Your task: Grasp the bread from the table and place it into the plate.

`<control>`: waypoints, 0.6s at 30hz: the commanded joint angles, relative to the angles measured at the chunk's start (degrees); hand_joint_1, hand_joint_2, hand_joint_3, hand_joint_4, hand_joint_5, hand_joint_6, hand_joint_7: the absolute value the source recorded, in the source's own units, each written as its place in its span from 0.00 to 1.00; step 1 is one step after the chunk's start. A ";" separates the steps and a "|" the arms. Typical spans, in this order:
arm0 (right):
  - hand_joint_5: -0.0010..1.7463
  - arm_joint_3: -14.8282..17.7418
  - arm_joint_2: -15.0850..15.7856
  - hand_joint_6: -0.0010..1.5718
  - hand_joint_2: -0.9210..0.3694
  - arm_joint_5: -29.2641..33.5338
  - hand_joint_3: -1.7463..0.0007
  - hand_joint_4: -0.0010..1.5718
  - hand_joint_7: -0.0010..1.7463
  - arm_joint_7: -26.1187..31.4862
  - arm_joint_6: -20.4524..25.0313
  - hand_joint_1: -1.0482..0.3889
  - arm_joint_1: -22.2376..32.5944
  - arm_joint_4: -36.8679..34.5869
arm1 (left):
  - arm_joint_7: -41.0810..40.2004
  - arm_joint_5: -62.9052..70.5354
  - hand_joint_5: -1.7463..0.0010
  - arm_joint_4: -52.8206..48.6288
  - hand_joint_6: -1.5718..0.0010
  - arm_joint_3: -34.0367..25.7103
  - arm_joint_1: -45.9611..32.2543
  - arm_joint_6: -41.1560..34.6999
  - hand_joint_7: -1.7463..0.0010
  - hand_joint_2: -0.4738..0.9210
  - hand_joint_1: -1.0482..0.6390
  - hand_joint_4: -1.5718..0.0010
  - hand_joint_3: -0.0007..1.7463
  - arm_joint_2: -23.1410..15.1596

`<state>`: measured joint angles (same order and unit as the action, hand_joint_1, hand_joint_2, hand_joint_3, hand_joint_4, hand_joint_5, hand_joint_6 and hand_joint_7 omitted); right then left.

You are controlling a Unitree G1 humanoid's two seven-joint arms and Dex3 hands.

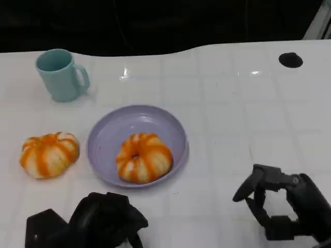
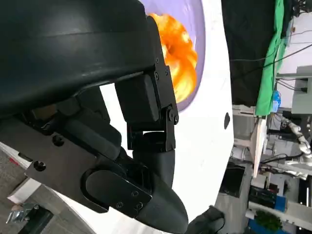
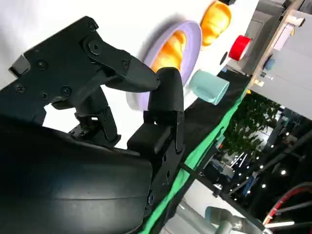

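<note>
Two orange-striped bread rolls on the white tabletop (image 1: 238, 113): one bread (image 1: 143, 157) already sitting inside the lavender plate (image 1: 103, 139), a second bread (image 1: 49, 154) lying on the tabletop just left of the plate, apart from its rim. Roundish, no real long axis to line up on. Lies ahead and slightly left of the left hand (image 1: 103, 222), clearly the nearer one. Left hand low at the near edge, fingers curled in, holding nothing. Right hand (image 1: 279, 204) well off to the right, fingers nearly closed, empty, moving low. Teal mug (image 1: 61, 75) standing beyond the loose bread, worth avoiding on any reach.
</note>
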<state>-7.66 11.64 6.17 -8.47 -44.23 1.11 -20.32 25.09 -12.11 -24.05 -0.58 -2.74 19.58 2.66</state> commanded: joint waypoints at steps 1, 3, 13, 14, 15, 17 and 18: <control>1.00 1.34 0.48 0.47 0.28 -2.70 0.40 0.49 0.81 -1.06 0.51 0.50 3.08 2.44 | -0.11 -0.07 0.48 -0.42 0.00 -0.31 0.37 0.55 0.73 0.90 0.00 0.04 0.00 -0.52; 1.00 1.56 0.00 0.46 0.27 -3.11 0.41 0.49 0.82 -1.02 0.57 0.50 3.88 2.41 | -0.11 -0.12 0.48 -0.26 0.00 -0.39 0.32 0.28 0.73 0.90 0.00 0.04 0.00 -0.69; 1.00 2.07 -3.08 0.46 0.27 -2.57 0.40 0.50 0.85 0.23 -0.09 0.49 4.12 -0.33 | 0.40 -1.06 0.48 -0.39 0.00 -1.30 0.58 -0.43 0.72 0.90 0.00 0.04 0.00 -1.63; 1.00 2.07 -3.20 0.45 0.26 -2.34 0.40 0.50 0.85 0.27 -0.19 0.49 4.00 -0.63 | 0.48 -1.07 0.48 -0.58 0.00 -1.38 0.67 -0.35 0.72 0.90 0.00 0.04 0.00 -1.81; 1.00 2.09 -3.24 0.44 0.26 -2.00 0.41 0.50 0.85 0.37 -0.35 0.48 3.87 -0.91 | 0.50 -0.98 0.48 -0.84 0.00 -1.44 0.78 -0.18 0.72 0.90 0.00 0.04 0.00 -1.96; 1.00 2.16 -3.43 0.44 0.25 -1.52 0.42 0.50 0.86 0.69 -0.81 0.48 3.55 -1.71 | 0.76 -1.09 0.48 -1.23 0.00 -1.63 1.00 -0.06 0.72 0.90 0.00 0.04 0.00 -2.13; 1.00 2.19 -3.54 0.44 0.25 -1.51 0.43 0.50 0.86 0.76 -1.03 0.48 3.39 -2.13 | 0.92 -1.23 0.48 -1.31 0.00 -1.72 1.06 -0.13 0.72 0.90 0.00 0.04 0.00 -2.14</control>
<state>-6.25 8.03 4.15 -8.47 -44.22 4.94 -21.42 25.17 -12.70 -24.63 -1.73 -2.13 19.40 1.57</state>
